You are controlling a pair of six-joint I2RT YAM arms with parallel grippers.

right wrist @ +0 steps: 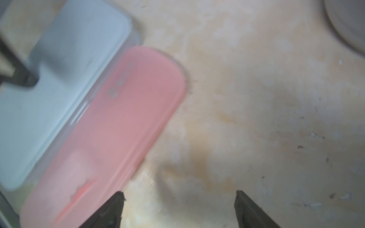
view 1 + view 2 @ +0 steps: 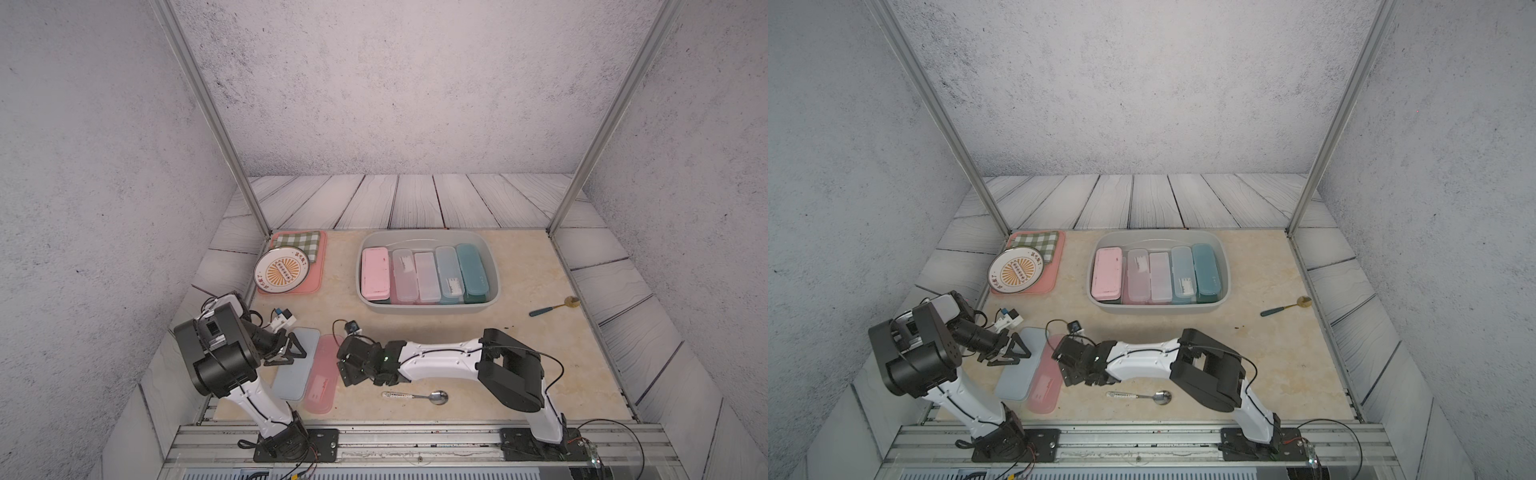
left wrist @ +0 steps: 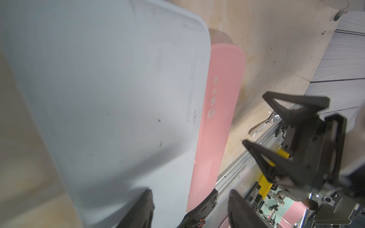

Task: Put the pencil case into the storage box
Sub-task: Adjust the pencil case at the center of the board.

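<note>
Two pencil cases lie side by side at the front left of the table: a wide blue-grey pencil case (image 2: 295, 380) (image 2: 1017, 376) (image 3: 108, 88) (image 1: 59, 79) and a narrower translucent pink pencil case (image 2: 322, 374) (image 2: 1044, 384) (image 3: 221, 98) (image 1: 118, 128). My left gripper (image 2: 293, 356) (image 2: 1013, 354) (image 3: 190, 191) is open over the blue-grey case, with one fingertip (image 1: 29, 83) at its lid. My right gripper (image 2: 341, 370) (image 2: 1061, 368) (image 1: 178, 195) stands wide open over bare table just right of the pink case, gripping nothing. The grey storage box (image 2: 428, 308) (image 2: 1158, 308) at the back middle holds several pencil cases in a row.
A pink tray (image 2: 320, 276) with a green checked cloth and a patterned plate (image 2: 281, 270) sits at the back left. A silver spoon (image 2: 419, 397) lies in front of my right arm, and a gold spoon (image 2: 555, 307) with a green handle lies at the right. A metal rail (image 2: 415, 440) runs along the front edge.
</note>
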